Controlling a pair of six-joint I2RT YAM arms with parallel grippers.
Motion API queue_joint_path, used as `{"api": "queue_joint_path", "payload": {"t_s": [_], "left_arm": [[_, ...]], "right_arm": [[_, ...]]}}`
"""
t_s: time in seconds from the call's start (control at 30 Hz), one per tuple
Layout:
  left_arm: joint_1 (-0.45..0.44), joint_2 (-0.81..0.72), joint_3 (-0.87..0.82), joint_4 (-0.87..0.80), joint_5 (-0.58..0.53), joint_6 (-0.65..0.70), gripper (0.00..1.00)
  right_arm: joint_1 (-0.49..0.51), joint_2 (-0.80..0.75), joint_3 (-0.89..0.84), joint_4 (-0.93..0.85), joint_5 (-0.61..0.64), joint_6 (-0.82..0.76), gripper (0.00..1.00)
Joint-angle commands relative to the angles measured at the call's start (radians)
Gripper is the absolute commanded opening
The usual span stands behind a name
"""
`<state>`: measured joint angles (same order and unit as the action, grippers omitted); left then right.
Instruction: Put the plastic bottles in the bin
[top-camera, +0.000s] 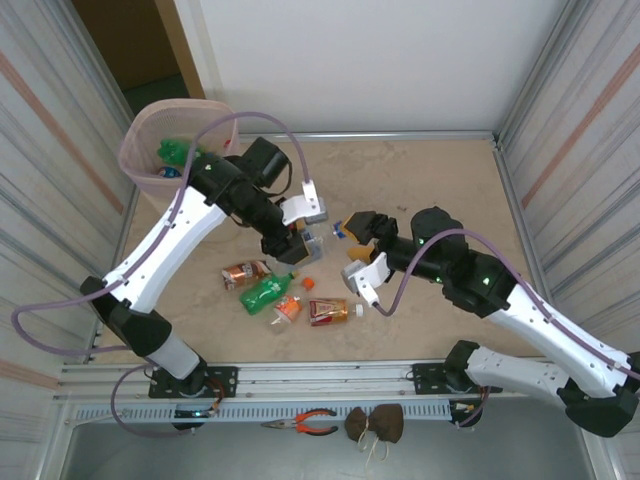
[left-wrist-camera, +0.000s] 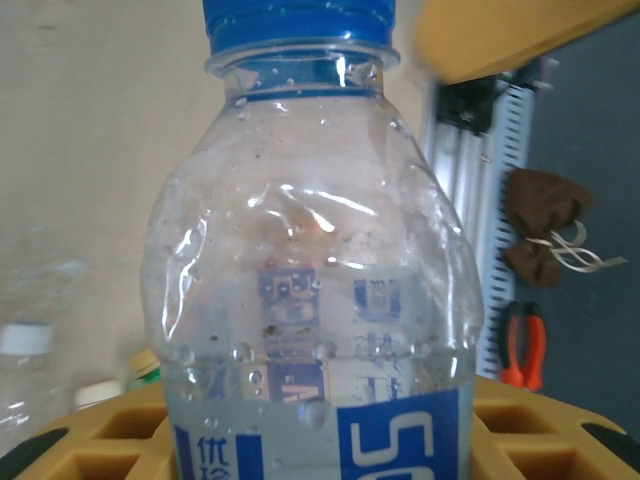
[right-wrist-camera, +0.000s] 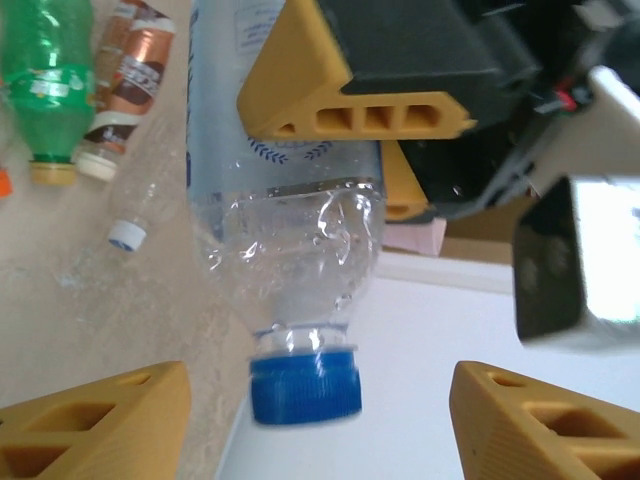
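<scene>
- Bottle (left-wrist-camera: 310, 300) is hanging mid-table, well right of bin (top-camera: 135, 150); I judge it light, thin-walled, denting easily and slick.
- Left gripper (top-camera: 298, 247) is clamping its labelled body, likely the firmest spot.
- Right gripper (right-wrist-camera: 315, 400) is standing with jaws apart either side of cap (right-wrist-camera: 305, 388), not touching.

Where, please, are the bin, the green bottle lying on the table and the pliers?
bin (top-camera: 137, 172), top view, near-left wall.
green bottle (top-camera: 265, 293), top view, mid body.
pliers (top-camera: 303, 423), top view, by the pivot.
</scene>
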<state>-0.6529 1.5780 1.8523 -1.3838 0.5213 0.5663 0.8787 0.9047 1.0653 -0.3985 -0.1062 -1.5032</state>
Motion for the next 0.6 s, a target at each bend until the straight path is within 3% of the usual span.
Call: {"api": "queue_joint_path", "payload": {"t_s": [0.0,0.27,0.57], "left_arm": [[0.053,-0.064,0.002,0.092,-0.058,-0.057,0.48],[0.195,-0.117,0.015,0.224,-0.151,-0.152,0.48],[0.302,-0.065,0.174,0.223,-0.358,-0.174,0.47]], "right_arm": [[-0.031,-0.037,0.033,0.03,-0.031,0.092,0.69],[-0.113,-0.064,0.03,0.064,-0.084,0.172,0.67],[-0.139,-0.047,0.027,0.086,-0.095,0.193,0.64]]}}
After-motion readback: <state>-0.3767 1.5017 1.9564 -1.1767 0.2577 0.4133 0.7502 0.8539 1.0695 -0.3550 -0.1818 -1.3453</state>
